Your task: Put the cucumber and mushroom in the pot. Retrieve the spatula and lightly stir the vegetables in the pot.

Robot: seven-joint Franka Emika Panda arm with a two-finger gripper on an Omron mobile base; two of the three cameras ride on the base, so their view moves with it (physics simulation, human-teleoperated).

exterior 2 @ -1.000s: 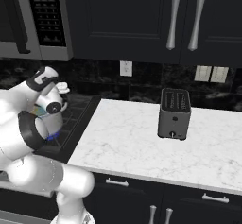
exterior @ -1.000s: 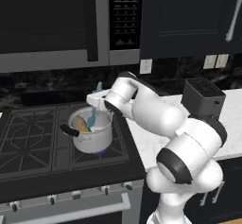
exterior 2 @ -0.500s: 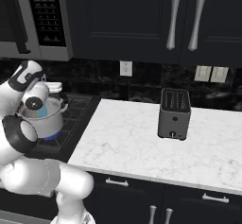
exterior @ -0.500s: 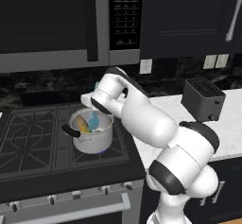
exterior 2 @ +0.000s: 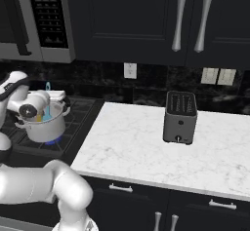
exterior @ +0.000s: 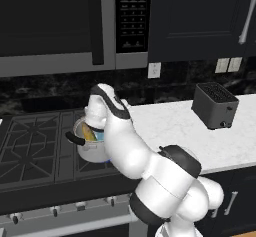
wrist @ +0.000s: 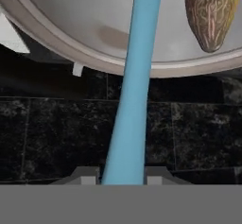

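While the gripper (wrist: 122, 179) is seen along its own axis in the hand view, its two dark tips are closed against the light-blue handle of the spatula (wrist: 132, 90), which is held firmly between them. From the tips the handle is carried straight away over the rim of the pot (wrist: 56, 43) and into its steel interior, so the spatula's long axis is lined up with the gripper's reach and its blade end is judged to lie low inside the pot, though the blade itself is cut off by the frame. Just beside the handle, inside the pot, the cucumber (wrist: 210, 12) is seen resting against the inner wall, its pointed end turned toward the rim. The mushroom cannot be made out.

In the right base view the spatula handle (exterior 2: 48, 104) is seen rising nearly upright out of the pot (exterior 2: 46, 125), which is set on the stove (exterior: 35, 151), with the wrist held close over the pot's rim. Stirring is judged to be the step in hand; any sweep would have to be kept within the pot's walls, toward the cucumber's side.
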